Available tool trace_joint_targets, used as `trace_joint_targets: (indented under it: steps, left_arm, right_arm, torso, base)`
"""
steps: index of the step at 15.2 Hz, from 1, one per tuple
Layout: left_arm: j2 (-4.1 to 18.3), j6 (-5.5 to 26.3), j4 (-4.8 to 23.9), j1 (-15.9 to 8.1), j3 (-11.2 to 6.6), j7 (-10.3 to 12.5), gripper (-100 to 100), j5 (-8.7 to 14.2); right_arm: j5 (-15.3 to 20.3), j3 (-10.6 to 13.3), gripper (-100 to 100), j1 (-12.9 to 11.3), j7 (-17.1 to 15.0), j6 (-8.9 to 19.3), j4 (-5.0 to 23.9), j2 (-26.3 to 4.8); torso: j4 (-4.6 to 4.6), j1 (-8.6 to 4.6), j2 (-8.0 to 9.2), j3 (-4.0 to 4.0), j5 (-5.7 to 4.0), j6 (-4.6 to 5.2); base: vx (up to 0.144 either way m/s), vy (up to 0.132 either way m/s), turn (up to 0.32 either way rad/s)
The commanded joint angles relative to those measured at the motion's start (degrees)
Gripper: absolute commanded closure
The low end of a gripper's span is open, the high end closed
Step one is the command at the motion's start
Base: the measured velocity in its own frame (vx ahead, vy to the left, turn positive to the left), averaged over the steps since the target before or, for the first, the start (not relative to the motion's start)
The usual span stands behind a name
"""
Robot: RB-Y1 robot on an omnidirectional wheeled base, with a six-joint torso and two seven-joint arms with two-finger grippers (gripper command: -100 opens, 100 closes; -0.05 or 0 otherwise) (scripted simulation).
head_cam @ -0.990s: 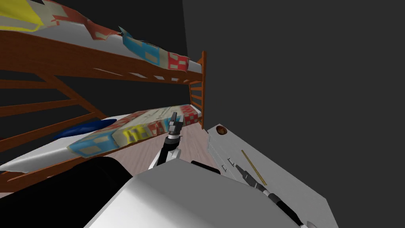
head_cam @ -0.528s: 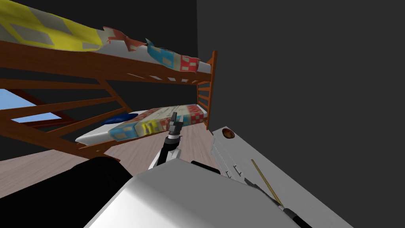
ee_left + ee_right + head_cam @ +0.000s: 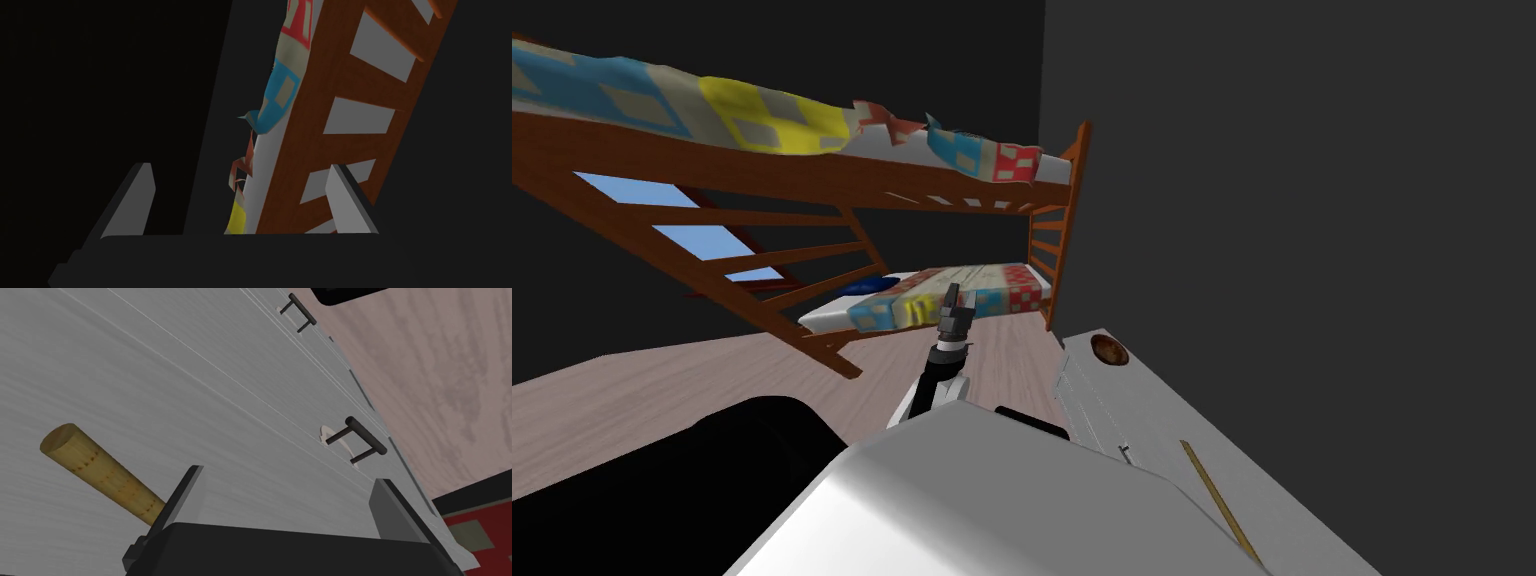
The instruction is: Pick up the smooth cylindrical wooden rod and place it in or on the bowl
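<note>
A thin tan wooden rod [image 3: 1220,503] lies on the grey dresser top [image 3: 1152,420] at my right. Farther along that top, near its far corner, sits a small brown bowl [image 3: 1109,350]. In the right wrist view the rod [image 3: 100,475] is close up, its round end free and its near part hidden behind one finger [image 3: 182,498]. My right gripper [image 3: 287,500] is open just over the top; the rod lies outside its fingers, with bare grey surface between them. My left gripper [image 3: 952,298] is raised ahead of me, open [image 3: 240,200] and empty.
The dresser front carries dark bar handles [image 3: 362,440] above a pale wood floor [image 3: 712,390]. A wooden bunk bed [image 3: 812,190] with patchwork quilts stands ahead and left, its end ladder [image 3: 1057,250] close to the dresser's far corner. A dark wall runs behind the dresser.
My view has swung left, so bed, dresser, bowl and rod have slid right in the head view. The right gripper, earlier beside the rod there, has left that view's lower right.
</note>
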State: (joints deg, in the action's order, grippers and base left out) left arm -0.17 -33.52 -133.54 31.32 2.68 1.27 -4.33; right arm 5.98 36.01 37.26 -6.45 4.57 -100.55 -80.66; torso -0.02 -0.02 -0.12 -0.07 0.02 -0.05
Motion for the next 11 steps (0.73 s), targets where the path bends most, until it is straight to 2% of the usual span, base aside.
trace_joint_targets:
  steps: [1, 2, 3, 4, 6, 9, 11]
  left_arm:
    - [0.0, 0.0, 0.0, 0.0, 0.0, 0.0, 0, 0.0]
    - [0.0, 0.0, 0.0, 0.0, 0.0, 0.0, 0, 0.0]
    - [0.0, 0.0, 0.0, 0.0, 0.0, 0.0, 0, 0.0]
    - [0.0, 0.0, 0.0, 0.0, 0.0, 0.0, 0, 0.0]
    - [0.0, 0.0, 0.0, 0.0, 0.0, 0.0, 0, 0.0]
    - [0.0, 0.0, 0.0, 0.0, -0.01, 0.0, 0, 0.0]
    - [0.0, 0.0, 0.0, 0.0, -0.01, 0.0, 0, 0.0]
  right_arm:
    - [0.3, 1.4, -100, -0.1, -0.5, 0.5, 1.2, -1.8]
    - [0.6, 2.8, -100, 0.1, -1.0, 1.3, 2.0, -3.5]
    - [0.6, 2.8, -100, 0.1, -1.0, 1.3, 2.0, -3.5]
    - [0.9, 4.3, -100, 0.3, -1.5, 2.0, 2.7, -5.0]
    - [1.4, 7.0, -100, 0.7, -2.4, 3.2, 3.9, -7.2]
    - [1.6, 8.2, -100, 0.8, -2.8, 3.6, 4.3, -7.9]
    - [1.9, 10.5, -100, 1.0, -3.5, 4.3, 4.9, -8.5]
  torso:
    - [0.0, 0.0, 0.0, 0.0, 0.0, 0.0]
    - [0.0, -0.02, 0.0, 0.0, -0.02, 0.02]
    - [0.0, -0.03, -0.01, -0.01, -0.01, 0.02]
    - [0.0, -0.03, -0.02, -0.01, -0.02, 0.03]
    - [-0.01, -0.06, -0.06, -0.03, -0.01, -0.03]
    - [-0.02, -0.1, -0.12, -0.07, -0.04, 0.03]
    - [-0.01, -0.09, -0.08, -0.04, -0.03, 0.04]
  base:
    - [0.021, -0.012, 0.248]
    - [0.029, -0.011, 0.245]
    - [0.03, -0.012, 0.224]
    - [0.033, -0.011, 0.307]
    - [0.047, -0.03, 0.451]
    - [0.047, -0.035, 0.208]
    - [0.034, -0.039, 0.219]
